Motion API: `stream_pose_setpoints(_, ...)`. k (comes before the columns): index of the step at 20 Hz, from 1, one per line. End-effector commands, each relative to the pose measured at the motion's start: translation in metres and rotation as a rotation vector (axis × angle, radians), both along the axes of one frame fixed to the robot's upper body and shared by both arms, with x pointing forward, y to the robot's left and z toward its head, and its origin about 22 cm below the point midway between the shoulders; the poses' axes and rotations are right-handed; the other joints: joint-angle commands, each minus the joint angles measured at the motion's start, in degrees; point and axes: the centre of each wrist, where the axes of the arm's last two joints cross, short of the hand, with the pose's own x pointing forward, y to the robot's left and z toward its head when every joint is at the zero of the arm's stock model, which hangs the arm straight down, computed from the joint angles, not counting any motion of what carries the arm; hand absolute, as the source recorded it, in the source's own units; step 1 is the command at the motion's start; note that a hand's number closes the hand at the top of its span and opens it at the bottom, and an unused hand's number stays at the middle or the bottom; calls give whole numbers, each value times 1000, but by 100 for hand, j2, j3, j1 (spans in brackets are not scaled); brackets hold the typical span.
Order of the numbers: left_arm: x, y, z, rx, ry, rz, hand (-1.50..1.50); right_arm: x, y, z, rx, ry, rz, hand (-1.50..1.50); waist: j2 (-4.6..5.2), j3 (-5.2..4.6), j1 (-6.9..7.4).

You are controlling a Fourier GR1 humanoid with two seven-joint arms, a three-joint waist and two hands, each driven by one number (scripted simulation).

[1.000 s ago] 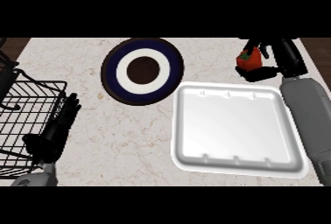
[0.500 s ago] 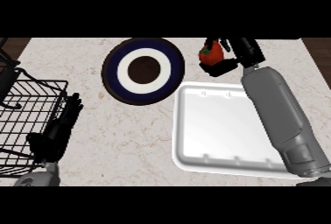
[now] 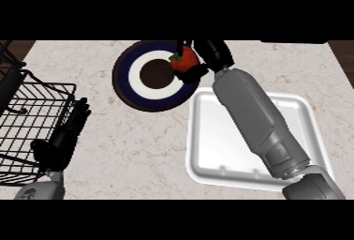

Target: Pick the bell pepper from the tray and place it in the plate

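- The right hand [image 3: 207, 55] curls round the pepper [image 3: 184, 59], holding it over the plate's [image 3: 131, 89] right rim, at about two o'clock from the plate's dark centre.
- The pepper is red with a small green stem on top (partly hidden by the black fingers).
- The right forearm [image 3: 257, 119] runs from five o'clock up to the hand, crossing the white tray [image 3: 207, 140].
- The tray lies at four o'clock from the plate, its upper left corner just beside the plate's edge.
- The left hand [image 3: 63, 136] rests at eight o'clock, fingers straight and up, against the black wire basket [image 3: 27, 126] at the left edge.
- All sit on the marbled counter [image 3: 131, 154].
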Motion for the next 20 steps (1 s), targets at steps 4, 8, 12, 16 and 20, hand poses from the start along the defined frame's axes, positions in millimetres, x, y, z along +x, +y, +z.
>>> stream_pose_setpoints(4,18,-11,9,-4,-8,-42,0,2,16,-4,201,99,-91,150,49,2,234)
stream_pose_setpoints(8,9,-18,-6,2,-9,-46,0,1,18,-20,164,160,-171,-150,78,-2,309)
stream_pose_setpoints(12,12,-3,-5,-8,-5,-37,0,7,27,-3,168,231,-159,-150,73,-2,240)
stream_pose_setpoints(16,14,-28,3,-15,-21,-44,0,2,15,-20,340,234,-172,-150,56,6,238)
stream_pose_setpoints(20,2,-3,-6,-1,3,-52,0,7,12,-8,561,242,-179,-150,56,4,197)
